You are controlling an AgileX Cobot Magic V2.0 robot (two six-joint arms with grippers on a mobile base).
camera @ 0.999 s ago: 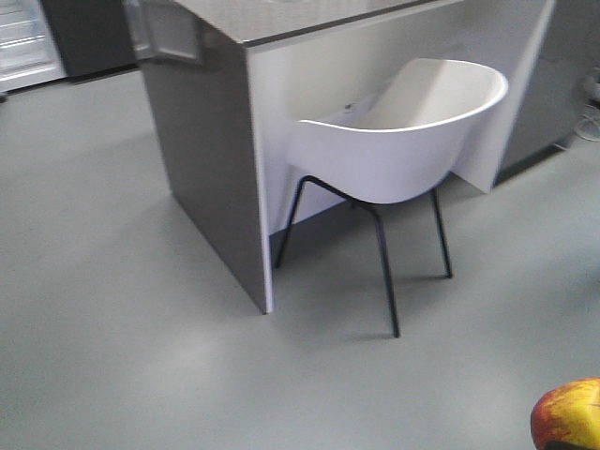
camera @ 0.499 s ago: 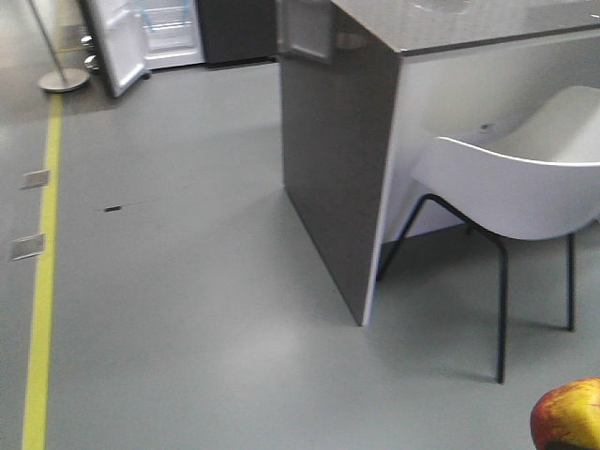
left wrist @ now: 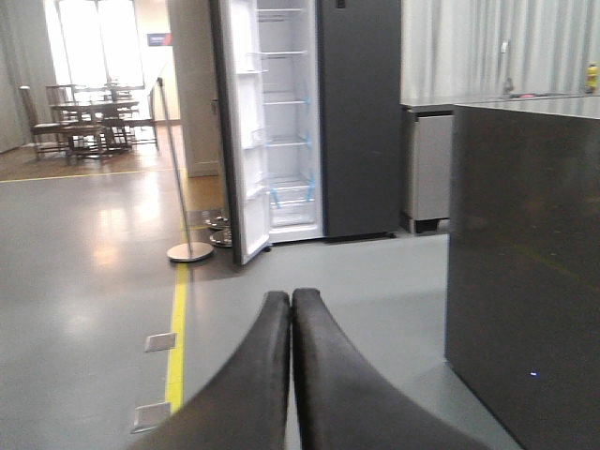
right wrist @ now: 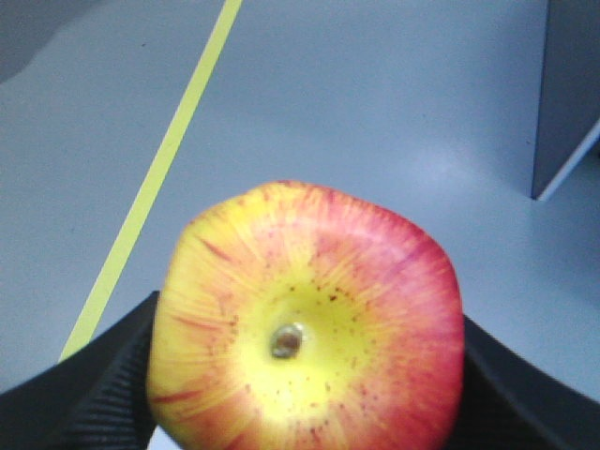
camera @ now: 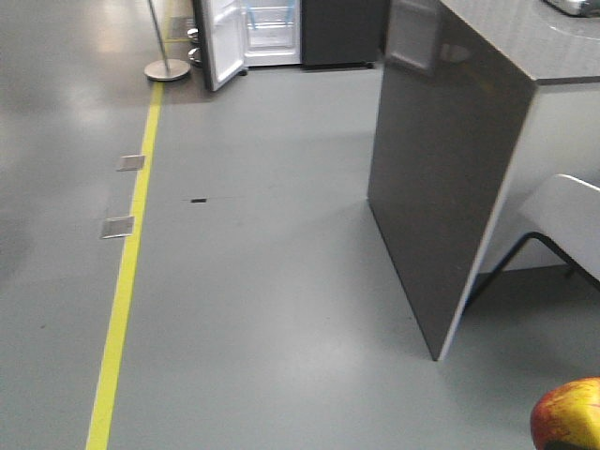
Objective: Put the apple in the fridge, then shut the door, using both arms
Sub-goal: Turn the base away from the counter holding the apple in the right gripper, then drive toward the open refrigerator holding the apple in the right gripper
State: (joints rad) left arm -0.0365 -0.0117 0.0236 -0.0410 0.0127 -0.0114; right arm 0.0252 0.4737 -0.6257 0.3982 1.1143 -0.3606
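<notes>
Clamping the apple point(right wrist: 305, 319), the right hand point(right wrist: 305, 403) shows only finger edges; the left hand point(left wrist: 291, 305) is closed.

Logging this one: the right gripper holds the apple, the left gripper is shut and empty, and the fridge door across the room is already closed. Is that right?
Not quite. The door of the fridge stands open, not closed, as the left wrist view shows. The rest holds: the right gripper holds the apple, and the left gripper is shut and empty.
</notes>
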